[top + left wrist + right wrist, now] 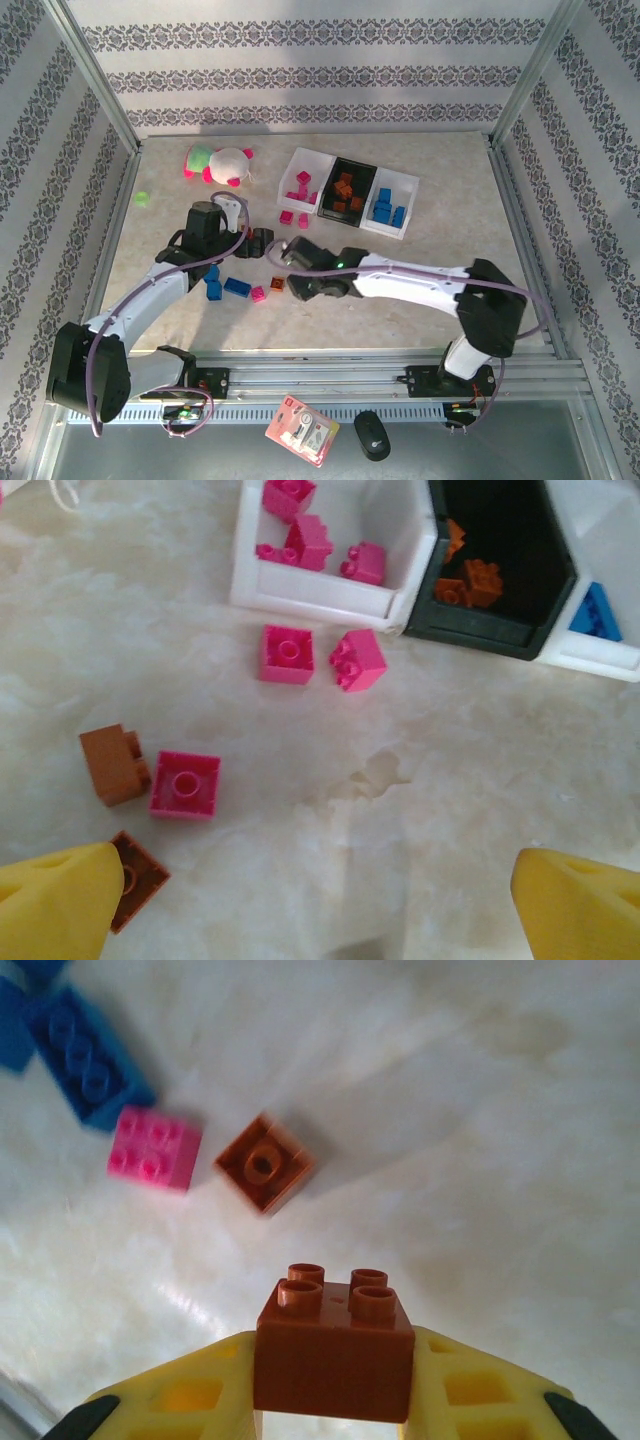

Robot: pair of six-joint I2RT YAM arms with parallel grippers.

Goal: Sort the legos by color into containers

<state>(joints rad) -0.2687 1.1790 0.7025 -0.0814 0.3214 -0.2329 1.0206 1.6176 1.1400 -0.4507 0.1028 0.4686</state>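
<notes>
My right gripper is shut on an orange-brown lego, studs up, lifted above the table. Below it lie another brown lego, a pink one and a blue one. My left gripper is open and holds nothing. Ahead of it lie three pink legos and two brown ones. The containers stand in a row: a white one with pink legos, a black one with brown ones, a white one with blue ones. The two grippers sit close together, left and right.
A pink-white plush toy lies at the back left, with a small green piece near the left wall. Patterned walls close in three sides of the table. A card packet and a black mouse lie in front of the rail.
</notes>
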